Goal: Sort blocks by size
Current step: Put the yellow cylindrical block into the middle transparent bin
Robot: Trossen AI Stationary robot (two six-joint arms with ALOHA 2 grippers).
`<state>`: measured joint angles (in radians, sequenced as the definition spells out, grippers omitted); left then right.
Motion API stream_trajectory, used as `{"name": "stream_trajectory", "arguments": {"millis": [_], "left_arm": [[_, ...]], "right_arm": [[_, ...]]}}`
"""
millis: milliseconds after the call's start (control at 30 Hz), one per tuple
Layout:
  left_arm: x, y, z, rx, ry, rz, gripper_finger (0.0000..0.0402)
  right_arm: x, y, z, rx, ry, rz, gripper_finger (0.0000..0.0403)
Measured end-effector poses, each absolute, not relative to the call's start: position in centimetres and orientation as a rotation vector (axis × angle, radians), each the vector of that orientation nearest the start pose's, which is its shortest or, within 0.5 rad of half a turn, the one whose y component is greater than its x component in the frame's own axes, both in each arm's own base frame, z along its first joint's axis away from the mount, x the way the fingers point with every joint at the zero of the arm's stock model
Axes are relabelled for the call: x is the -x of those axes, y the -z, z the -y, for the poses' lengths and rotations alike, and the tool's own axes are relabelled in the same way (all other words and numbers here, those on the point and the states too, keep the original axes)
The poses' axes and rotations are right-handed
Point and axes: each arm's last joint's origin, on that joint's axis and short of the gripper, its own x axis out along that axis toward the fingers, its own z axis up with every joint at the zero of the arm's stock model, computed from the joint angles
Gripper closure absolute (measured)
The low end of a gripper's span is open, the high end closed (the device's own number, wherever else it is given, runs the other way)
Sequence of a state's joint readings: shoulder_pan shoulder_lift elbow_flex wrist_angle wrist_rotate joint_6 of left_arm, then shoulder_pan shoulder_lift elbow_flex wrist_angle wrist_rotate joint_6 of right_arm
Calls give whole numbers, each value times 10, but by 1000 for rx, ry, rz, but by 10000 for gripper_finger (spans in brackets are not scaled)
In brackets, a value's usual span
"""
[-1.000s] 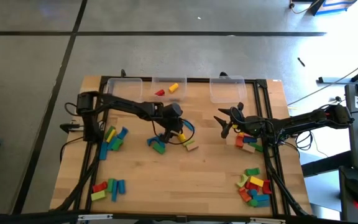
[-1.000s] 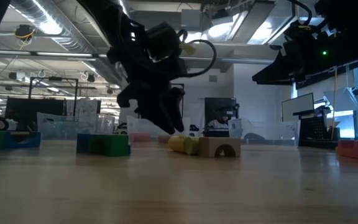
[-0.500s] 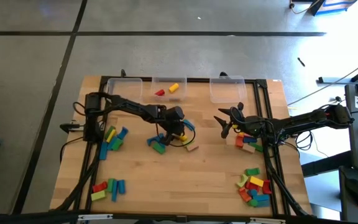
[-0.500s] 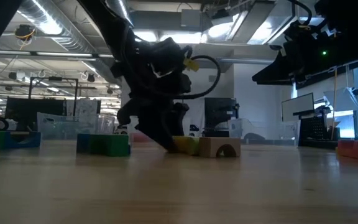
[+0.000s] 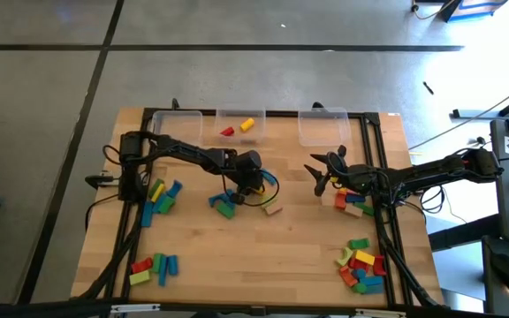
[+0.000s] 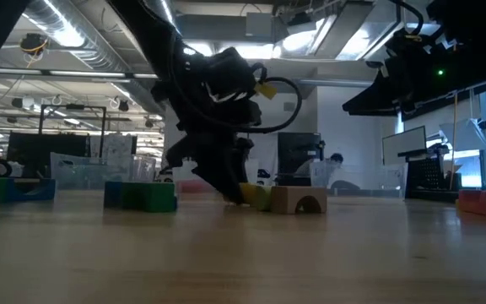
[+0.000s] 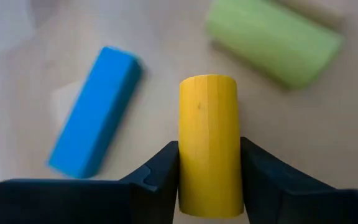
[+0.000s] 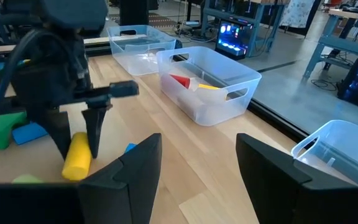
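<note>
While its fingers press both sides of a yellow cylinder lying on the table, the left gripper sits mid-table among scattered blocks. Just past it lie a blue bar and a green cylinder. The right gripper hovers farther off, jaws apart and empty.

Left end effector lowered, fingers closed in; right end effector raised, spread.
</note>
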<state>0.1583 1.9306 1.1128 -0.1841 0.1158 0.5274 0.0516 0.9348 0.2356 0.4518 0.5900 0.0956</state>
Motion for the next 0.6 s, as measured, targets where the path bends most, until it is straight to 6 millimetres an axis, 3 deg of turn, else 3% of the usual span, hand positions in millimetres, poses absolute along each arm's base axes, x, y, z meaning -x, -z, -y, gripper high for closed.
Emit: {"name": "stream_trajectory", "arguments": {"millis": [167, 333, 600], "left_arm": [[-371, -150, -57, -391, 133, -995, 263], [-363, -185, -62, -406, 38, -930, 270], [-341, -237, -92, -402, -199, -822, 261]], "right_arm": [[-179, -181, 7, -10, 548, -220, 194], [-179, -181, 7, -11, 548, -221, 194], [-179, -181, 7, -13, 548, -218, 194]]}}
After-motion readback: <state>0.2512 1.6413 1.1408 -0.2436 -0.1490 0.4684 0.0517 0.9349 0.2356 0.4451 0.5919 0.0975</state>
